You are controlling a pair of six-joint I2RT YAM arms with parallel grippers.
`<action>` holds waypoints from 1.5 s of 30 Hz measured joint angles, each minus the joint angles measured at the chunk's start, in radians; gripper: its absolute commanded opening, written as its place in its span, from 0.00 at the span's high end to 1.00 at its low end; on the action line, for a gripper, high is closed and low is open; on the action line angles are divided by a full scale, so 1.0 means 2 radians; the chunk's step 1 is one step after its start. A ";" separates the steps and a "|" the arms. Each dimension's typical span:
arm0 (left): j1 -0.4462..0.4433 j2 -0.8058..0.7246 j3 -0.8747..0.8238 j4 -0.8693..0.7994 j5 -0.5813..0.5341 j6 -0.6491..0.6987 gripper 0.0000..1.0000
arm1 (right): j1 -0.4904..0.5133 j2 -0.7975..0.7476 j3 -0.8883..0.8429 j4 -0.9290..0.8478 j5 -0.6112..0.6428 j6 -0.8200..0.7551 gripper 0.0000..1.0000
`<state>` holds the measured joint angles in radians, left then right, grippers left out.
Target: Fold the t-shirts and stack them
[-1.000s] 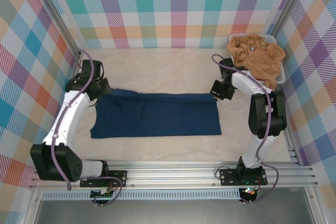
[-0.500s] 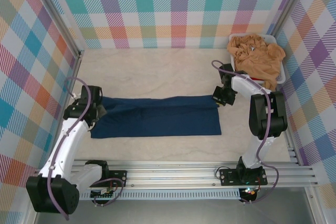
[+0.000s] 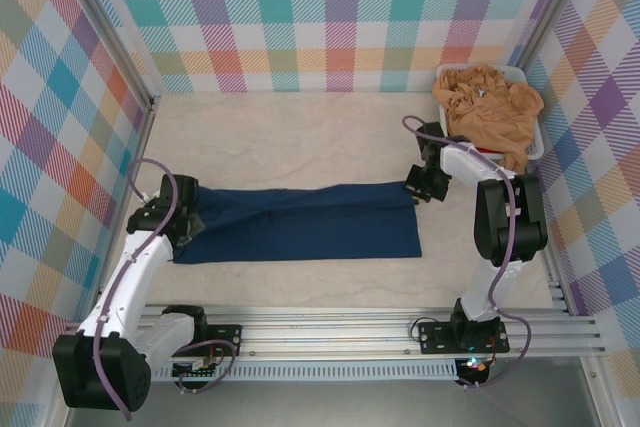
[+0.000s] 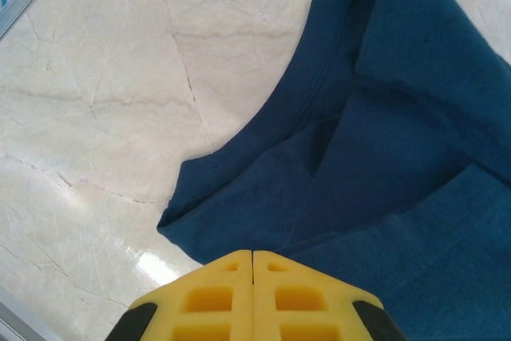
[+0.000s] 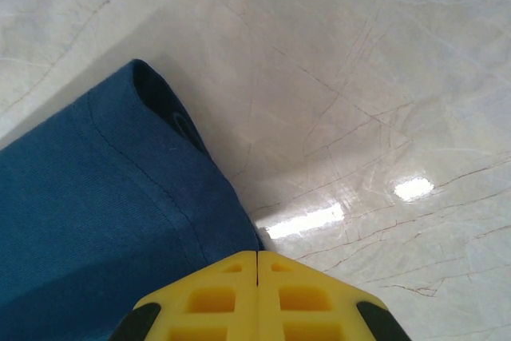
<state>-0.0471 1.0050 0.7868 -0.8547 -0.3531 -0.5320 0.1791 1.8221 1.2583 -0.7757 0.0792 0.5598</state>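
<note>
Navy t-shirt (image 3: pixel 300 222) — lengthwise fold judged in hand; corners clenched by left gripper (image 4: pixel 253 255) and right gripper (image 5: pixel 256 255). Edge alignment is required next.

The navy t-shirt (image 3: pixel 300 219) is showing plain dark blue on the cream, grey-veined tabletop (image 3: pixel 300 137). Tan-orange t-shirts (image 3: pixel 490 107) are filling a white tub (image 3: pixel 537 145) at the far right corner. Pastel plaid is covering the walls (image 3: pixel 320 17). The left fingers (image 4: pixel 227 269) and right fingers (image 5: pixel 227 271) are showing yellow.

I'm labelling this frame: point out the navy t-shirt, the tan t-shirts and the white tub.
navy t-shirt (image 3: pixel 310 222), top view, middle of the cloth.
tan t-shirts (image 3: pixel 490 107), top view, middle of the heap.
white tub (image 3: pixel 514 70), top view, far rim.
</note>
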 measured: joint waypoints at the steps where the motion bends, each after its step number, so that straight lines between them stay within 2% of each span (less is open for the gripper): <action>1: 0.000 0.003 -0.001 0.000 0.000 0.000 1.00 | 0.000 0.000 -0.003 0.000 0.000 0.000 1.00; 24: 0.000 0.010 -0.026 0.009 -0.015 0.002 1.00 | 0.016 -0.011 -0.018 0.005 0.009 0.002 1.00; 26: 0.000 0.013 -0.026 0.009 -0.015 0.002 0.89 | 0.016 -0.014 -0.020 0.006 0.013 0.004 0.85; 27: 0.000 0.014 -0.026 0.009 -0.015 0.003 0.79 | 0.016 -0.018 -0.023 0.006 0.015 0.004 0.78; 29: 0.000 0.014 -0.026 0.008 -0.017 0.000 0.69 | 0.016 -0.031 -0.034 0.006 0.022 0.007 0.69; 33: 0.000 0.012 -0.007 -0.005 -0.018 0.002 0.58 | 0.016 -0.068 -0.044 -0.001 0.033 0.014 0.70; 35: 0.000 0.013 0.018 -0.006 -0.015 0.000 0.46 | 0.019 -0.091 -0.044 0.001 0.035 0.015 0.70; 38: 0.001 0.032 0.058 0.007 0.001 0.001 0.34 | 0.020 -0.103 -0.039 0.004 0.029 0.015 0.70; 41: 0.011 0.101 0.103 0.031 0.045 0.010 0.34 | 0.022 -0.085 -0.026 0.014 0.014 0.015 0.70; 45: 0.054 0.239 0.165 0.074 0.112 0.023 0.42 | 0.022 -0.035 0.002 0.027 0.001 0.015 0.66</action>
<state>0.0601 1.4826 1.1172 -0.7059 -0.1299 -0.4850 0.2230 1.7527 1.2621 -0.7223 0.0807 0.5903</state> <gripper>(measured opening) 0.601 0.316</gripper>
